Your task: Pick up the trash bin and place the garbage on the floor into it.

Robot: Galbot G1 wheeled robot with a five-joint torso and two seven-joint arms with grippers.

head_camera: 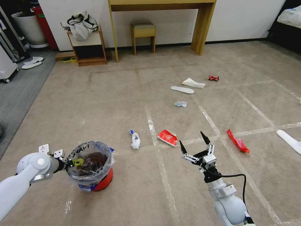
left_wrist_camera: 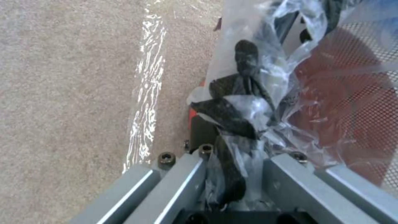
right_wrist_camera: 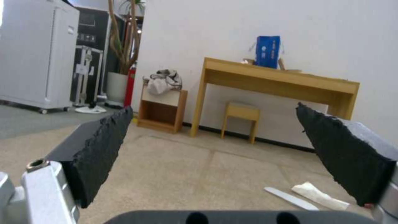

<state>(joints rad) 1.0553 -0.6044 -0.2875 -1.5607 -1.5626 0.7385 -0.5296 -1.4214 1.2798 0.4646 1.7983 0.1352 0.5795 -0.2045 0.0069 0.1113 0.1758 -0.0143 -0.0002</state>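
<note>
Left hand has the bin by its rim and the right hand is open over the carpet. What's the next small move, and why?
Probably move the trash bin with the left hand while the right hand stays where it is. The red-and-white carton is the nearest litter, lying on the floor just ahead and left of the open fingers. The left hand is shut on the trash bin rim close by.

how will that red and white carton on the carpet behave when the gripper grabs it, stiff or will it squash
The red-and-white carton looks flattened and creased, so it will probably give under the pads rather than stay stiff. It seems thin and empty, so likely light and apt to slide on the floor if nudged. The right gripper, open above the carpet just beside it, may need a low, edge-on pinch.
</note>
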